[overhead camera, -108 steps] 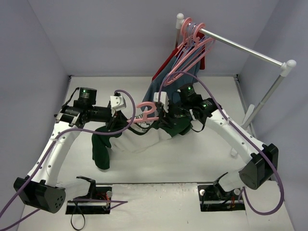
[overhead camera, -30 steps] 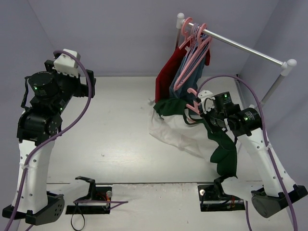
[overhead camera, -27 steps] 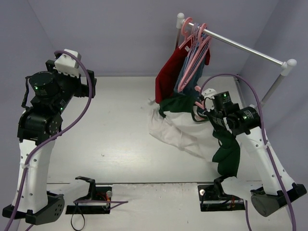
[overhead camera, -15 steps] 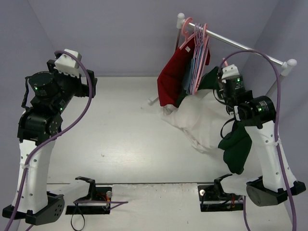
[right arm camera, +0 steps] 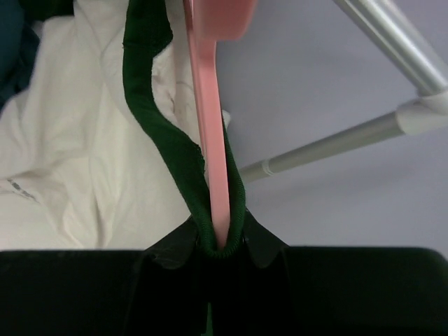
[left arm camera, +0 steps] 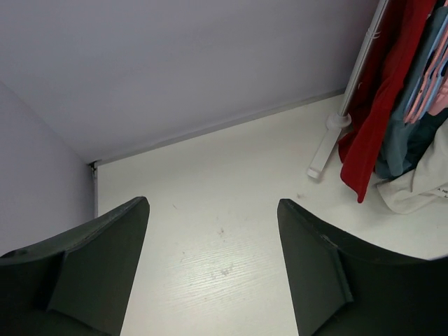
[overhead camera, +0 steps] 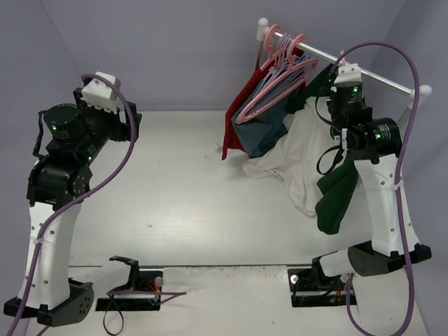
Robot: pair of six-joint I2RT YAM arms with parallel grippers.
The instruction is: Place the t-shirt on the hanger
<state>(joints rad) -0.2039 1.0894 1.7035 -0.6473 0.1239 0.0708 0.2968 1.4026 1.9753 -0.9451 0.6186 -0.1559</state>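
Bright, even light casts only soft shadows on the white table (overhead camera: 182, 196); the top view is crisp.

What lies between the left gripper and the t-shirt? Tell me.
In the top view, bare table, then the hanging red garment and blue-grey garment, separate the left gripper from the t-shirt.

Cream-white t-shirt (overhead camera: 294, 150) with dark green sleeve and neck trim; pink hanger (right arm camera: 215, 161); red garment (overhead camera: 234, 133); blue-grey garment (overhead camera: 269, 136); purple cables (overhead camera: 130, 136); white table (overhead camera: 175, 182); silver rail (overhead camera: 371, 74).
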